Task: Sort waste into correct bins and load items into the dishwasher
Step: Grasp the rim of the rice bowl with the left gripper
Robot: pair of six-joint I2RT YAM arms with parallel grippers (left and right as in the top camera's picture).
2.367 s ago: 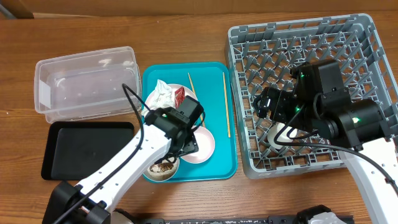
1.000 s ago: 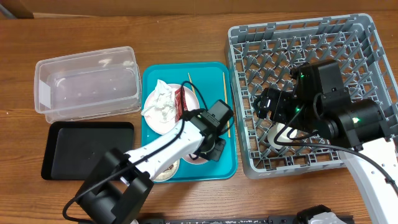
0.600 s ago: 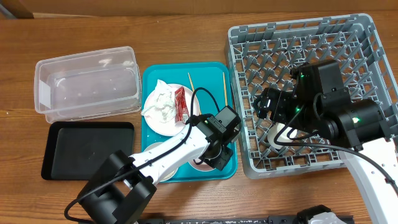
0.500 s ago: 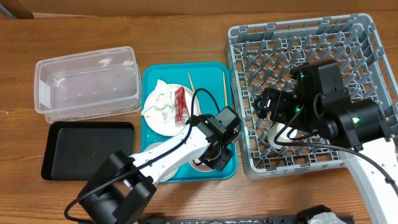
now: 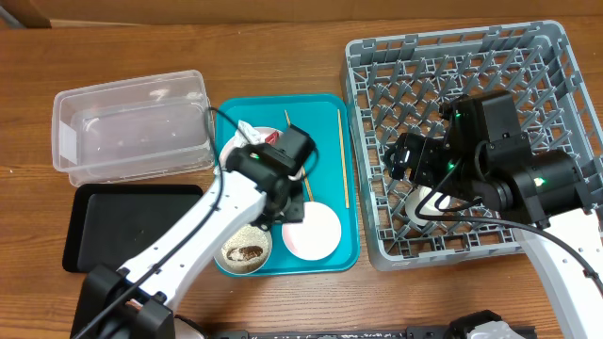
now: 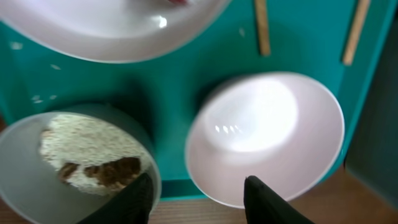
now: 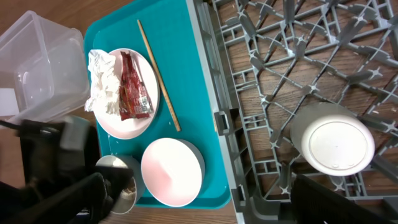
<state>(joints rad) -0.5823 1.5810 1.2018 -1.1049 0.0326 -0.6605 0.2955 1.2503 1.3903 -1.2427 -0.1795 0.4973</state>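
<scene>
Wooden tabletop (image 5: 283, 47), task barely started: only cup (image 7: 333, 146) in dish rack (image 5: 528, 56) right of teal tray (image 5: 325, 108); plate (image 7: 124, 127), pink bowl (image 5: 311, 231), rice-filled white bowl (image 5: 247, 250), chopsticks (image 5: 343, 155), napkin (image 7: 102, 84), wrapper (image 7: 134, 90) waiting on tray; right gripper (image 5: 415, 162) wide open, empty; left gripper (image 6: 198, 190) part-open, empty above tray.

Left end effector (image 6: 198, 180) parted, empty.

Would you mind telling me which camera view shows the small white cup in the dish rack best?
The right wrist view: the cup sits unobstructed in the rack. Overhead, the right arm's cable crosses it; the left wrist view omits it.
</scene>
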